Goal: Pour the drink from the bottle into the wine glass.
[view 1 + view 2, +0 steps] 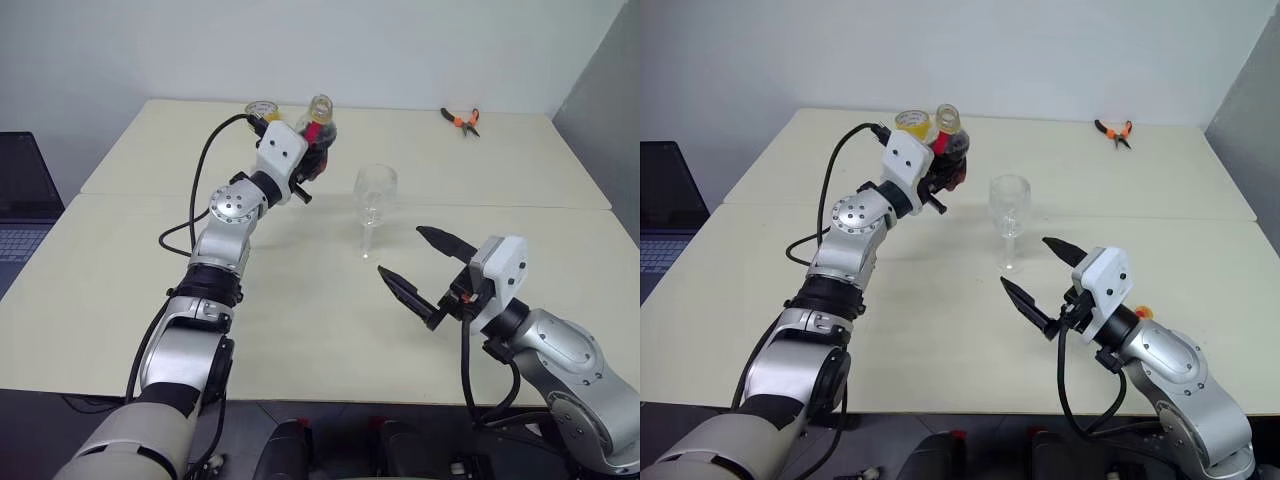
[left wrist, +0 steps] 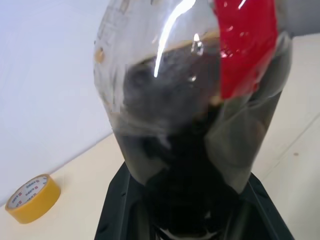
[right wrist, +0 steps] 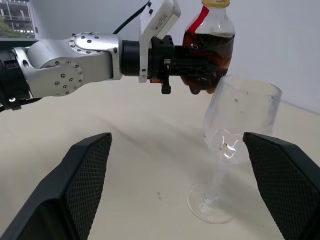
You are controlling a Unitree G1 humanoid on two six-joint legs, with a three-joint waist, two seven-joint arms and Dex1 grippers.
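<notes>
The bottle [image 1: 318, 135] is held off the desk [image 1: 120, 300] at the upper centre of the left eye view, clamped by the left gripper [image 1: 312, 158], whose fingers [image 2: 125, 210] are clenched around its bulbous lower body. It is seen roughly upright, leaning slightly, with the drink [image 3: 210, 52] filling its lower part under the red label strip. The wine glass [image 1: 375, 210] is found standing upright on the desk just right of the bottle and lower in the frame, its bowl looking empty. Lower right, the right gripper [image 1: 412, 265] is held with its fingers [image 3: 87, 185] spread wide and nothing between them, pointed toward the glass without touching it. A yellow tape roll [image 2: 32, 204] is spotted behind the bottle, and orange-handled pliers [image 1: 462, 120] at the upper right.
</notes>
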